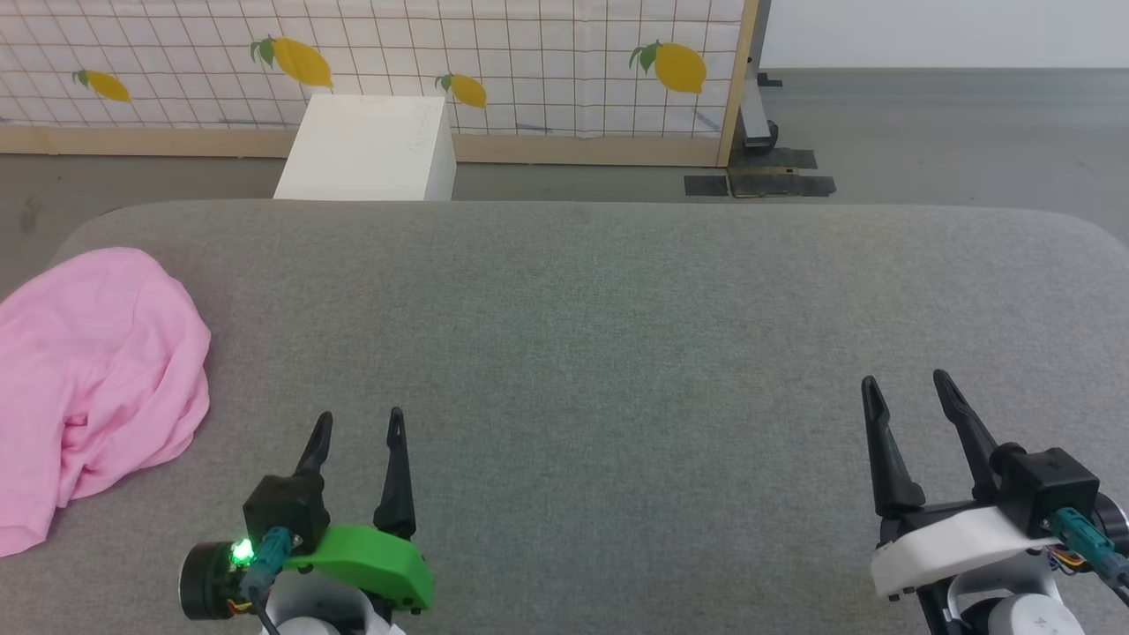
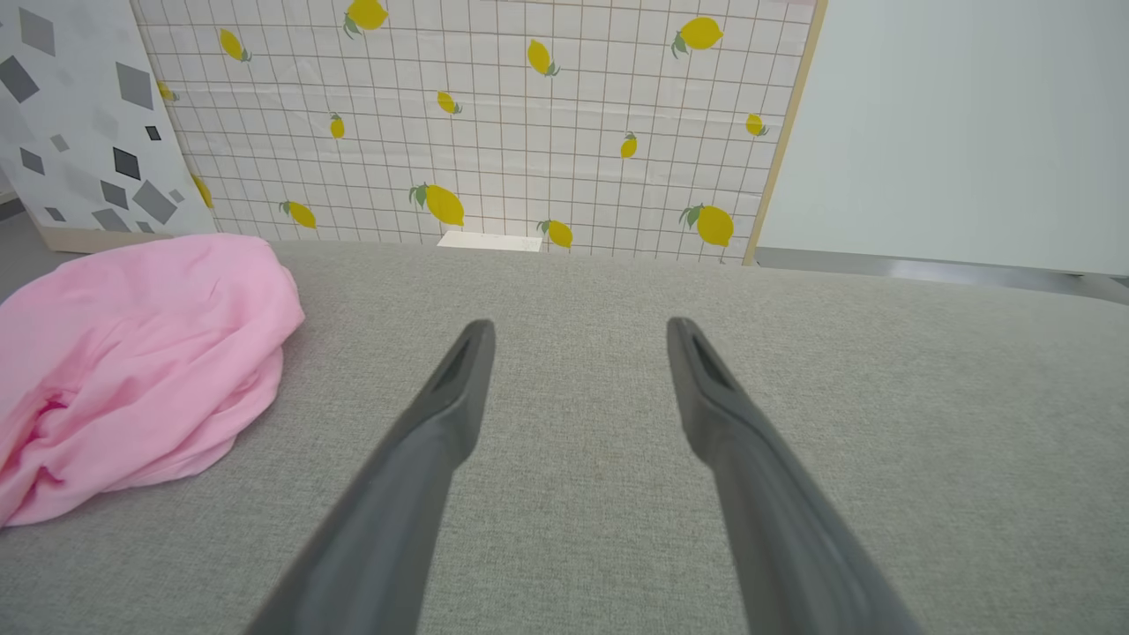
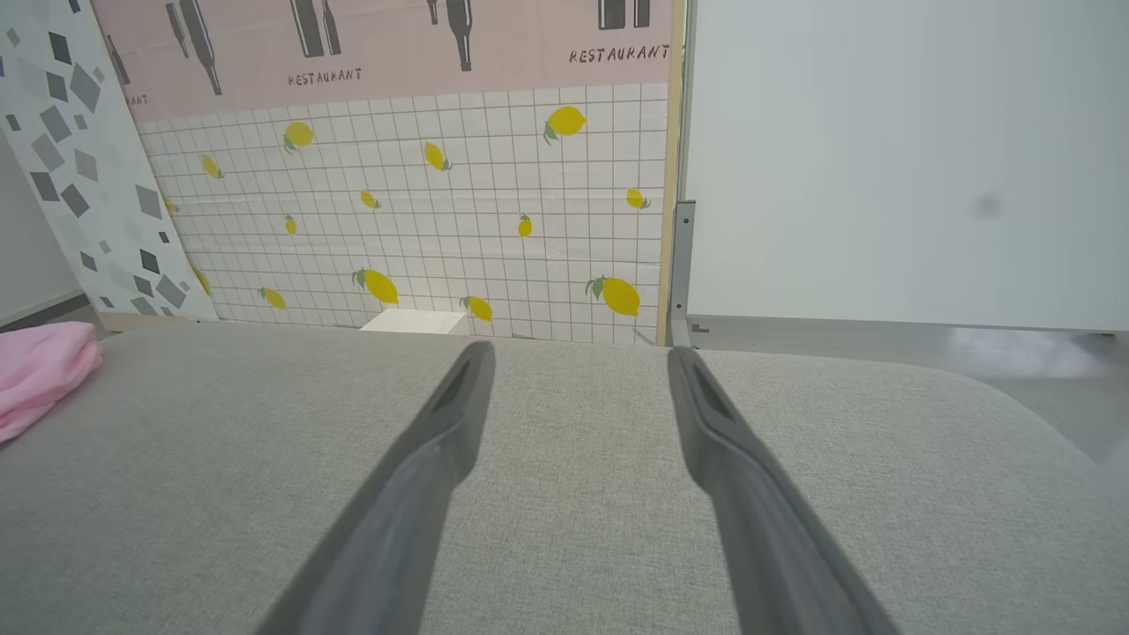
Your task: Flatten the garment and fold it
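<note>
On the left end of the grey cloth-covered counter (image 1: 617, 335), the garment (image 1: 93, 388): pink, thin, heaped in a loose rumpled mound rather than spread flat, with creases running toward its near side and one flap trailing toward the near-left corner of the head view. Partly cut off by that view's left edge, so waistband, label and legs impossible to tell apart. Touched by neither hand. Low at the near left, the left hand (image 1: 360, 414), green-shelled at the wrist with a small green light lit, its fingers (image 1: 395, 476) spread apart and gripping nothing, pointing away across the counter, near the garment's right side but apart from it. In the left wrist view, the same two dark fingers wide apart above the grey cloth, the pink mound off to their left. Low at the near right, the right hand (image 1: 905, 377), white-shelled, likewise parted and holding nothing, well apart from the garment, with the whole middle of the counter between. In the right wrist view, a pink edge of the garment at the far left. Beyond the counter's far edge, a white box (image 1: 366, 145) on the grey floor (image 1: 926, 132), and behind it a white grid-patterned panel (image 1: 529, 62) printed with yellow lemons.
</note>
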{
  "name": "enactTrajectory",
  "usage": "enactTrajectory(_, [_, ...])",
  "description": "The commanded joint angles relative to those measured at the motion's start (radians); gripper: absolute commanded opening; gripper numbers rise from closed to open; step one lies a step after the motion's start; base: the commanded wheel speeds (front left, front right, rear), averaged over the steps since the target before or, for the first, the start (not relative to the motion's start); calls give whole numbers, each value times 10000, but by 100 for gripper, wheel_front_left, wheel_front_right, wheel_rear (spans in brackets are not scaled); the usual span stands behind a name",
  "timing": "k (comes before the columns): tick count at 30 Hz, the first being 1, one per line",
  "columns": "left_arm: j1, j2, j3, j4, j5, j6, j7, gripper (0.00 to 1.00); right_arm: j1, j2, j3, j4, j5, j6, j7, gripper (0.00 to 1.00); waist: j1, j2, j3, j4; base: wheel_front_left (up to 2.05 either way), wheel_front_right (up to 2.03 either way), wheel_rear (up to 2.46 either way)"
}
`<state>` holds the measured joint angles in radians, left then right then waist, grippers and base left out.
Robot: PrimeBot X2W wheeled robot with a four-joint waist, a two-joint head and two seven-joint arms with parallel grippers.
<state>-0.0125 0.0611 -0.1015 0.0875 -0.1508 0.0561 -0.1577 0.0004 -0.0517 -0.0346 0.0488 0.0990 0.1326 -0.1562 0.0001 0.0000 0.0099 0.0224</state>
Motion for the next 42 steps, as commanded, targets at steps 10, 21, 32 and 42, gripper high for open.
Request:
enactTrajectory(10, [-284,54,-134,177,-205,157,-291,100,-156,11,-124,147,187,-14,-302,100,-1,0,25,165,0,0,0])
enactTrajectory(21, [-428,104,-172,308,-357,290,-519,100,-55,12,-185,239,260,-15,-531,100,-1,0,-25,2185,0,0,0])
enactTrajectory(32, [-299,150,-66,349,-570,499,-742,100,-206,13,-56,389,337,-17,-755,100,-1,0,58,4867,0,0,0])
enactTrajectory(42, [-165,169,51,384,-799,651,-947,100,-293,14,78,546,446,-18,-962,100,-1,0,28,6331,0,0,0])
